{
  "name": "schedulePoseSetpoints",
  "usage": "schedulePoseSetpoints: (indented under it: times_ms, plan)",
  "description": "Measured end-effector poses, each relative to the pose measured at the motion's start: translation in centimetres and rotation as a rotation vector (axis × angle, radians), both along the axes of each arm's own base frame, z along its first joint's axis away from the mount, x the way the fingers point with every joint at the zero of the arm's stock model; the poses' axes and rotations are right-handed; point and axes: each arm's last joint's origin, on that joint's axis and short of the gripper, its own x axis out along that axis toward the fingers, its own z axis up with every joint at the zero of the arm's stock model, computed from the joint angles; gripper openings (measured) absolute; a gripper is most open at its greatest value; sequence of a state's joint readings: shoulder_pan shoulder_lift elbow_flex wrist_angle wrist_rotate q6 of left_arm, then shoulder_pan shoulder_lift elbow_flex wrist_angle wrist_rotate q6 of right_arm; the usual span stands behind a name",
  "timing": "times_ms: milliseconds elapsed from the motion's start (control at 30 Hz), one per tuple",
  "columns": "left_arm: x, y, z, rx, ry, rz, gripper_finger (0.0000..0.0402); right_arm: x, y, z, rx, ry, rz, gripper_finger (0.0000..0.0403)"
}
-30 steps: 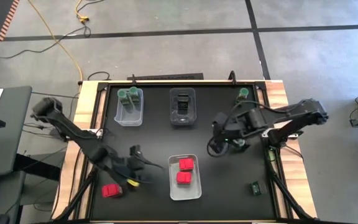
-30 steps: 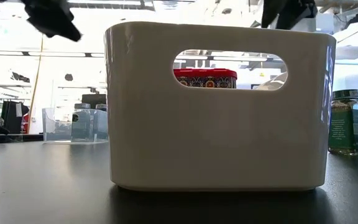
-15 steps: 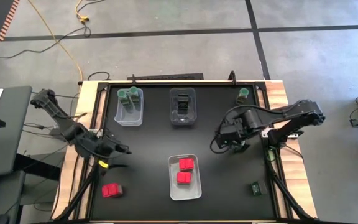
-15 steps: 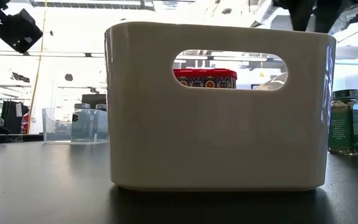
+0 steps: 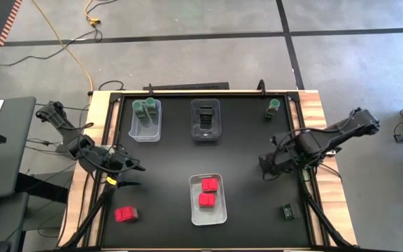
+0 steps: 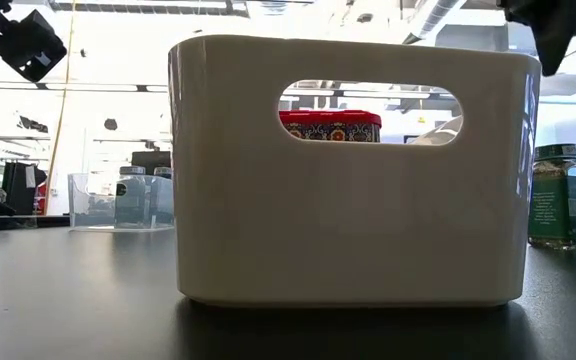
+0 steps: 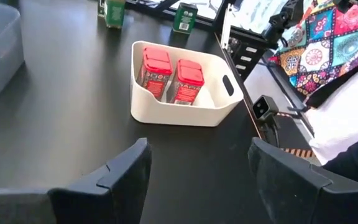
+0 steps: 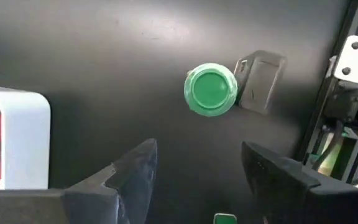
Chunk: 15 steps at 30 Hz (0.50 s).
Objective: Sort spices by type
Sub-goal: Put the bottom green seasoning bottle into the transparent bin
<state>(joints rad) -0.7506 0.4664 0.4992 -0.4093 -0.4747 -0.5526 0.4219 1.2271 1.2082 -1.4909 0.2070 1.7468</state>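
The black bench [image 5: 166, 161] takes up most of the floor space here, and both dark arms hang over it from opposite sides. The left arm reaches in from the left edge, its left tool [image 5: 133, 173] held above bare bench with nothing between its fingers [image 7: 120, 180], which stand spread apart. The right arm bends in from the right edge; its right tool [image 5: 266, 170] is likewise spread and empty, hovering over the bench on the right side.

Three bins sit on the bench. The white bin [image 5: 208, 199] stands near the front middle and holds two red packets [image 5: 206, 192] side by side. At the back, a clear bin on the left [image 5: 145, 119] holds green-lidded jars [image 5: 144, 107], and a clear bin in the middle [image 5: 206, 120] holds dark boxes [image 5: 206, 116].

Four spices lie loose. A red packet [image 5: 125, 214] sits by the front left corner, well apart from the white bin. A green-lidded jar [image 5: 273, 107] stands upright near the back right corner; the right wrist view looks down on the round lid [image 8: 211, 89] of another, nearer the middle of the right side. A small dark box [image 5: 287, 211] rests near the front right edge of the bench.
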Motion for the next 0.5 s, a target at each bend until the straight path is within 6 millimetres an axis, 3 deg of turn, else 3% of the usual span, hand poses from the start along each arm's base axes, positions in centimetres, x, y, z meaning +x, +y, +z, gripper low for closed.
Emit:
schedulePoseSetpoints:
  times_ms: [200,500]
  plan:
    - [0.0,0.0,-0.1,-0.049,0.018,0.02,0.0258,-0.3,-0.6,-1.5,-0.018,0.03,0.053,0.0264]
    - [0.0,0.0,-0.1,-0.098,0.031,0.039,0.0258,1.1,-2.2,-3.9,-0.032,0.037,0.124,0.0264]
